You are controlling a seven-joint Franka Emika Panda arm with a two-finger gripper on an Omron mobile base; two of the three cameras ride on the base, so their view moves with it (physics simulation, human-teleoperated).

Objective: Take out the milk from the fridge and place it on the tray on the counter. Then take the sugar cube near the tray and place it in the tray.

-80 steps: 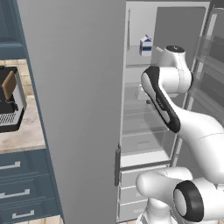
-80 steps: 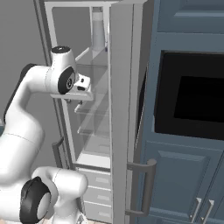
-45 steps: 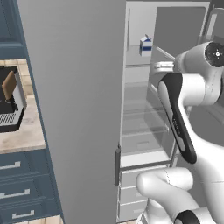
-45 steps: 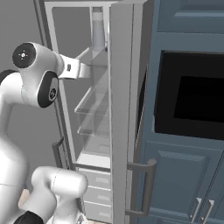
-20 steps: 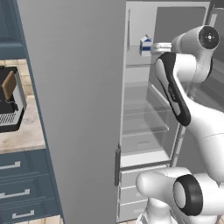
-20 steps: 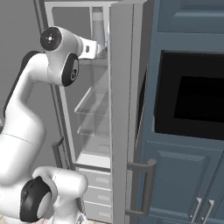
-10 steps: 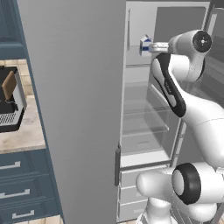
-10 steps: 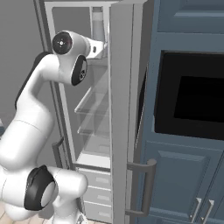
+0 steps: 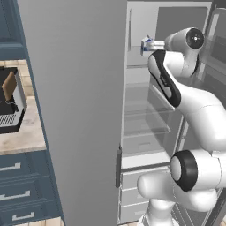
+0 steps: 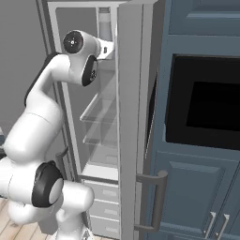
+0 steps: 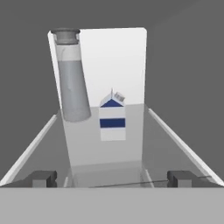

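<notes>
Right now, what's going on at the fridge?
The arm is reaching into the open fridge at its top shelf. Its gripper is open and lined up with the milk, which stands upright ahead of the fingertips, not yet touched. A tall grey bottle stands beside the carton. Nothing is held yet.

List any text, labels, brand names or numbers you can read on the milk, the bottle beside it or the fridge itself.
None readable.
The milk: a plain blue band and blue gable, no lettering.
The grey bottle beside it: unmarked.
The fridge door and shelves: no sign or badge visible.
</notes>
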